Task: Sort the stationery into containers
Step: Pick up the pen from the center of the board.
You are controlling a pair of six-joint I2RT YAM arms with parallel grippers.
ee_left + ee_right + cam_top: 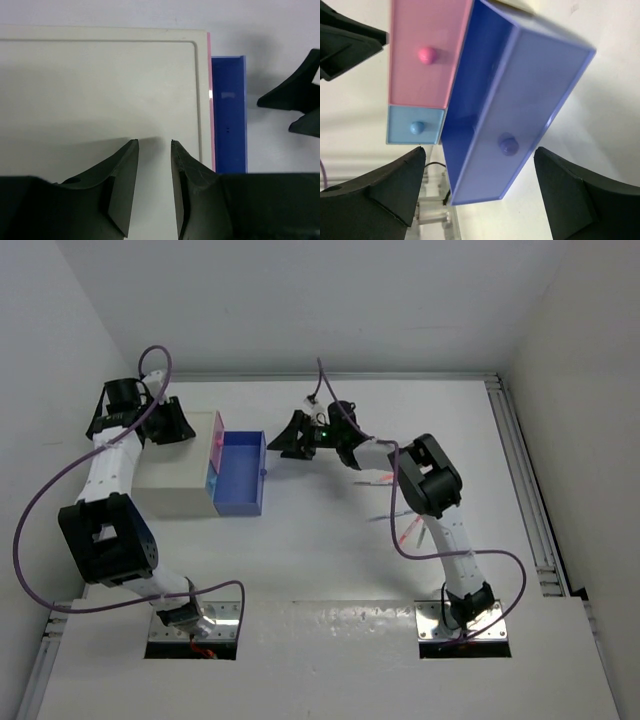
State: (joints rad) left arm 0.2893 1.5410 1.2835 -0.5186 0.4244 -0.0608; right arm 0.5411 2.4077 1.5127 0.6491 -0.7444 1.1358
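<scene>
Okay, starting at right gripper [479, 149]: stands wide apart, clamps nothing, both fingers [390, 190] bare. Points at the knob end of blue drawer-box [535, 85], just ahead of the tips and apart from them. Purple knob [508, 145] dead ahead, in line with the gap but farther out. Blue box itself: sticks well out of white cabinet [100, 85], open top up. Just past its far side sits pink drawer-box [420, 85], front with pink knob [427, 55], far less out than the blue one. Close alongside it, touching or not, cannot tell. Next to that pink front, in the wrist view: small light blue drawer front [400, 125] with own blue knob [417, 127].

Behind right gripper, back by own arm's elbow: pens [405, 531], thin, reddish and pale, lying loose on table [330, 570]. Well apart from both drawer-boxes. Too small to count or to tell caps.

Next, left gripper [154, 142]: hangs over the cabinet top, tips slightly apart, narrow gap, nothing in it. Touching the top or just above, cannot tell. Ahead and to its right: thin pink strip along the cabinet edge, then the blue box right beside that. Farther right, at the edge of the wrist view: black fingers of right gripper, clear of the blue box. From above: both grippers face each other across the two drawer-boxes, left one over the cabinet, right one just off the blue box's outer end.
</scene>
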